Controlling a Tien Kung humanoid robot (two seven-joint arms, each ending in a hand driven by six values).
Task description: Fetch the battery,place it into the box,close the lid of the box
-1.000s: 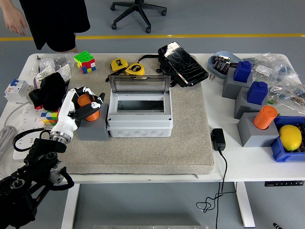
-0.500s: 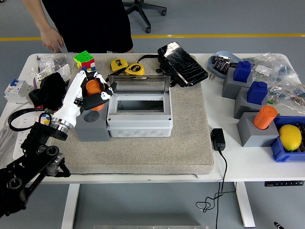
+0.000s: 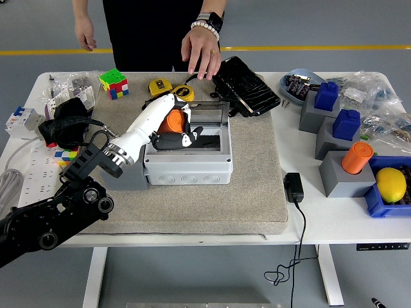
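One robot hand (image 3: 174, 131), the left, reaches in from the lower left corner and is positioned over the open grey box (image 3: 188, 157) on the beige mat (image 3: 250, 186). Its fingers are clenched around an orange battery (image 3: 173, 120), which is held above the left part of the box opening. The box lid (image 3: 205, 110) stands raised along the far edge of the box. A grey block (image 3: 131, 176) sits touching the left wall of the box, partly hidden by the robot arm.

A person stands at the far edge of the tabletop (image 3: 334, 218). One hand (image 3: 201, 56) hangs with fingers spread above the far edge of the mat, near a yellow tape measure (image 3: 160, 86) and a black pouch (image 3: 245, 85). The other hand (image 3: 84, 33) hangs beyond the far left corner.

Near the far left corner lies a coloured puzzle cube (image 3: 113, 83). Toward the right edge stand grey blocks carrying blue parts (image 3: 327, 95) and a second orange battery (image 3: 357, 158). A blue tray (image 3: 379, 205) at the right edge holds a lemon (image 3: 391, 184). A black power adapter (image 3: 294, 188) lies just beside the right edge of the mat.
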